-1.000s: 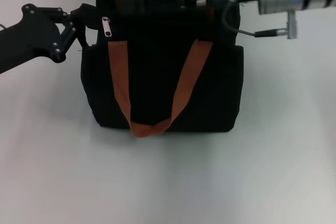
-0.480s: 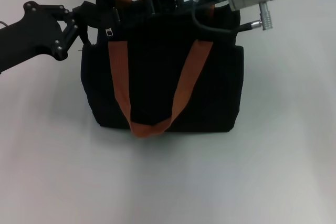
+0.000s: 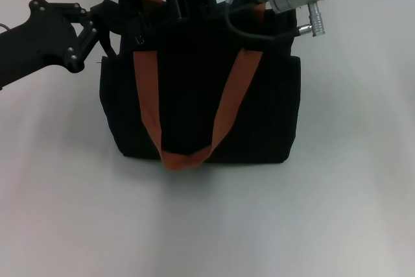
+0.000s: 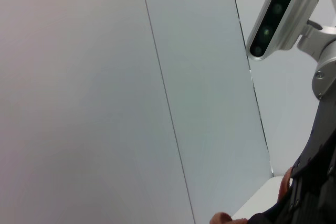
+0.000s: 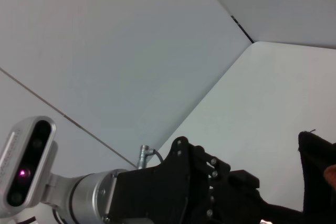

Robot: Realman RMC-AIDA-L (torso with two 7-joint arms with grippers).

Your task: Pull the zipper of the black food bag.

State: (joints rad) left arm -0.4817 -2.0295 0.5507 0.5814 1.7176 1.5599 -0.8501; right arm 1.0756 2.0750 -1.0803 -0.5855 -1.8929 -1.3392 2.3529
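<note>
Since one second ago the right arm has slid leftward along the top edge of the black food bag [image 3: 201,95], and the zipper, then visible as a silver tab, is now almost hidden at the bag's top left corner. Standing upright on the white table [image 3: 207,225], the bag hangs one orange-brown strap [image 3: 188,115] down its front. The left gripper [image 3: 123,14] touches that corner and the right gripper [image 3: 172,4] lies just beside it; the left fingers are together, but for the right I cannot tell if the fingers are apart or together.
</note>
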